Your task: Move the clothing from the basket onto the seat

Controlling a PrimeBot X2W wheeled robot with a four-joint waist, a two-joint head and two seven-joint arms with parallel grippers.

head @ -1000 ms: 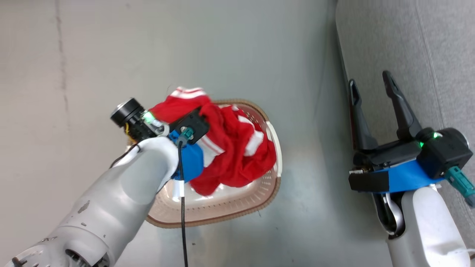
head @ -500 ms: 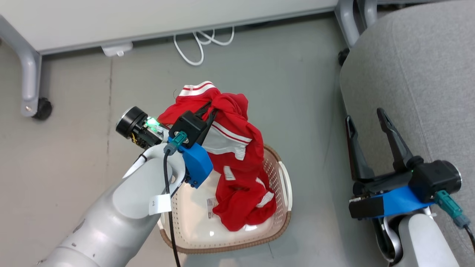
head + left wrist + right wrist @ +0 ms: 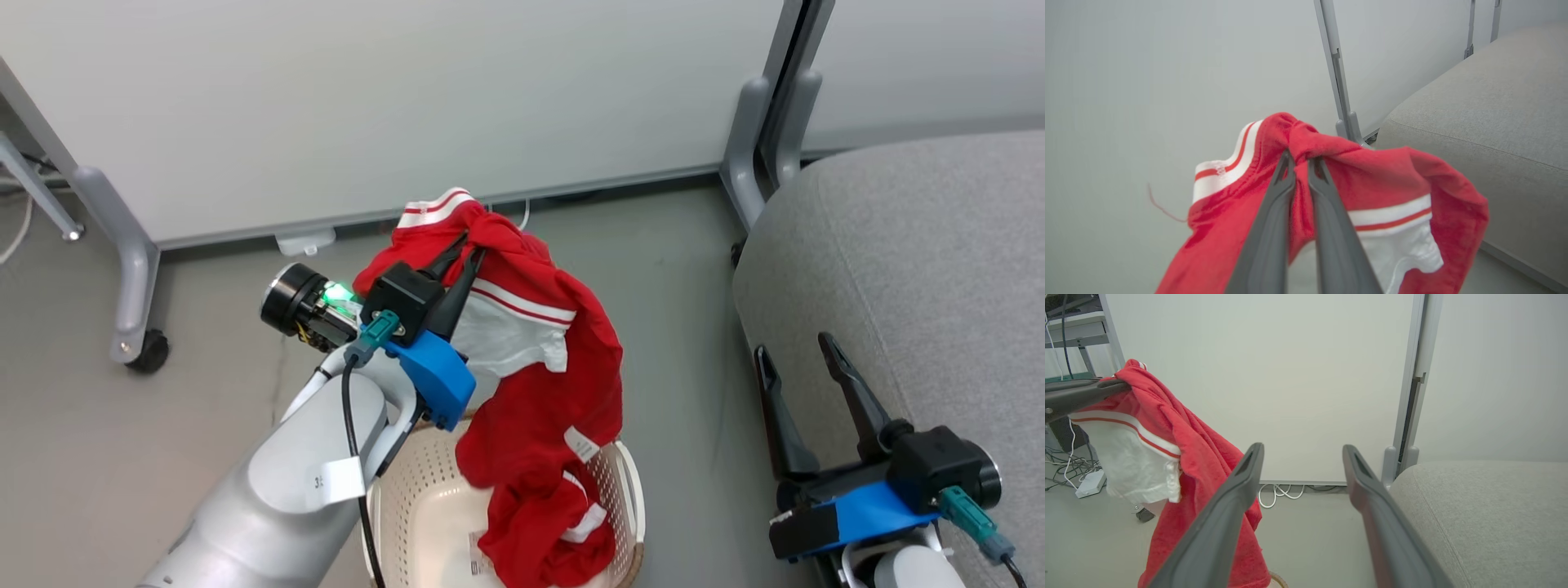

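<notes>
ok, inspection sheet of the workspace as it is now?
Surface: grey floor.
Job's things: red clothing hangs from above, lower end in the basket; seat at right, no clothing on its visible part.
Clutter: nothing seen.
End effectors: left end effector shut on the clothing; right end effector open, holding nothing, beside the seat's edge.
Cables: white cables on the floor at the partition panel; black cable along the left forearm.
Surroundings: pale partition panel on grey castor legs.
</notes>
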